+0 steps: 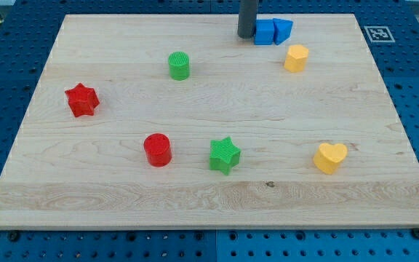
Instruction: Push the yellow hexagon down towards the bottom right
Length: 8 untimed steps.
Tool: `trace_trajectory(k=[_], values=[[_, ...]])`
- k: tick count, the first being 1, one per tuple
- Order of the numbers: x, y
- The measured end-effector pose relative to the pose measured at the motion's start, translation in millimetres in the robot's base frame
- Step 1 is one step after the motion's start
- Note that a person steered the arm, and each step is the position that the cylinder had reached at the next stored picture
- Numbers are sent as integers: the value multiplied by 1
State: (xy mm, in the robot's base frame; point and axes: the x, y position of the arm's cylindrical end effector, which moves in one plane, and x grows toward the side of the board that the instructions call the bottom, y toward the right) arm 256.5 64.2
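Currently my tip [246, 36] is seen near the view's top, touching or just beside two blue blocks [272, 31]; no fingers are fitted. The yellow hexagon [296, 57] is found just below-right of them. Risk is judged: blue blocks may be dragged along, or the hexagon deflected sideways by an off-centre push.

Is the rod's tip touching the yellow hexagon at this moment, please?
No: my tip sits at the view's top beside the blue blocks, apart from the yellow hexagon, which lies lower and to the view's right.
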Motion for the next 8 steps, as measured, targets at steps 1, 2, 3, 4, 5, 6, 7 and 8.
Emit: trace_trajectory(k=[1, 2, 3, 4, 5, 6, 7, 8], values=[[12, -2], [28, 1], [39, 9], [41, 37], [42, 59], [52, 77], [70, 92], [70, 112]])
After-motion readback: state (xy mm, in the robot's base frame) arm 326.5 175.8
